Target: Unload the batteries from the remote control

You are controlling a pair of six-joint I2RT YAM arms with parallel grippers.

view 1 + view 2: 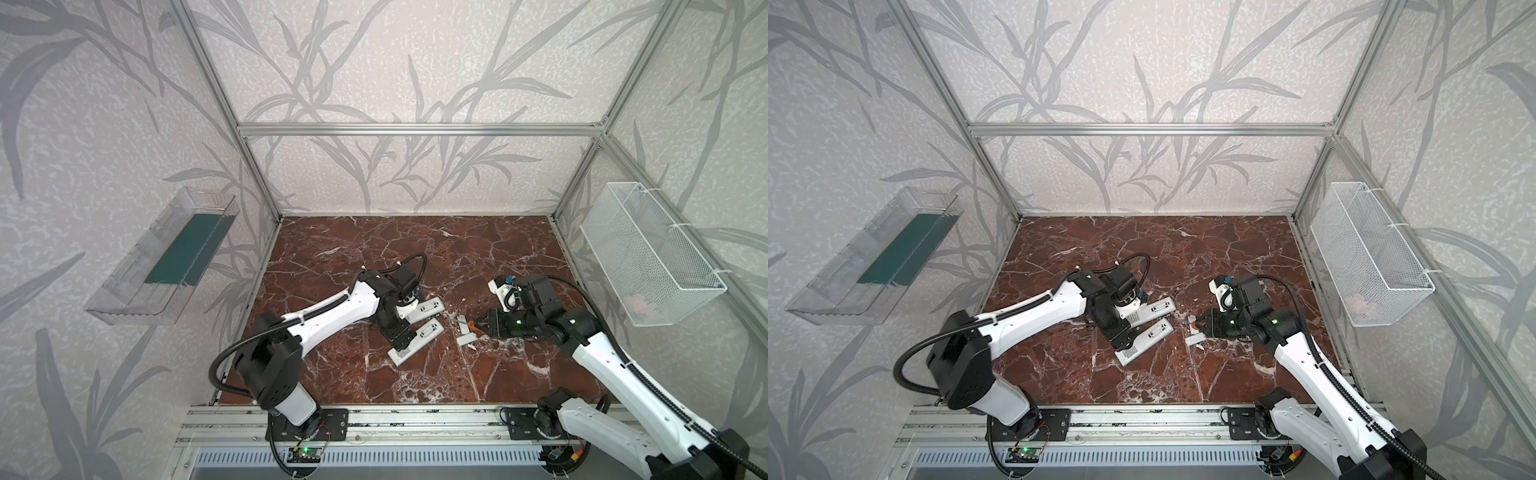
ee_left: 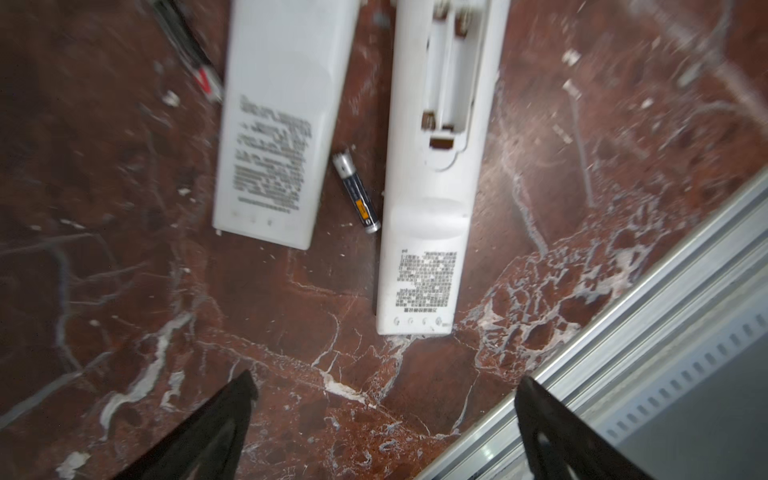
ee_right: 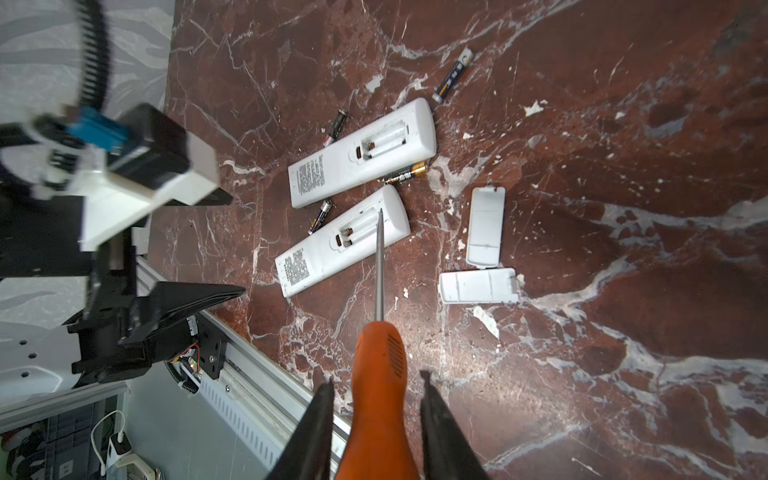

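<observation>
Two white remotes lie back-up side by side on the marble table, the farther remote point(image 3: 361, 153) point(image 1: 430, 307) and the nearer remote point(image 3: 340, 245) point(image 1: 415, 345) point(image 2: 428, 208). Both battery compartments are uncovered and look empty. Several batteries lie loose around them: one battery point(image 2: 356, 191) point(image 3: 320, 216) between the remotes, another battery point(image 3: 405, 174) against the farther remote, and a third battery point(image 3: 455, 75) beyond it. My left gripper point(image 2: 386, 386) point(image 1: 403, 338) point(image 1: 1121, 336) hovers open over the nearer remote, holding nothing. My right gripper point(image 3: 376, 378) point(image 1: 478, 328) point(image 1: 1198, 326) is shut on the orange-handled screwdriver point(image 3: 380, 353), whose tip points over the nearer remote's compartment.
Two white cover pieces point(image 3: 485, 226) point(image 3: 478, 286) lie to the right of the remotes. An aluminium rail point(image 1: 374, 415) runs along the table's front edge. A clear tray point(image 1: 166, 257) hangs on the left wall, and a white wire basket point(image 1: 652, 253) on the right wall.
</observation>
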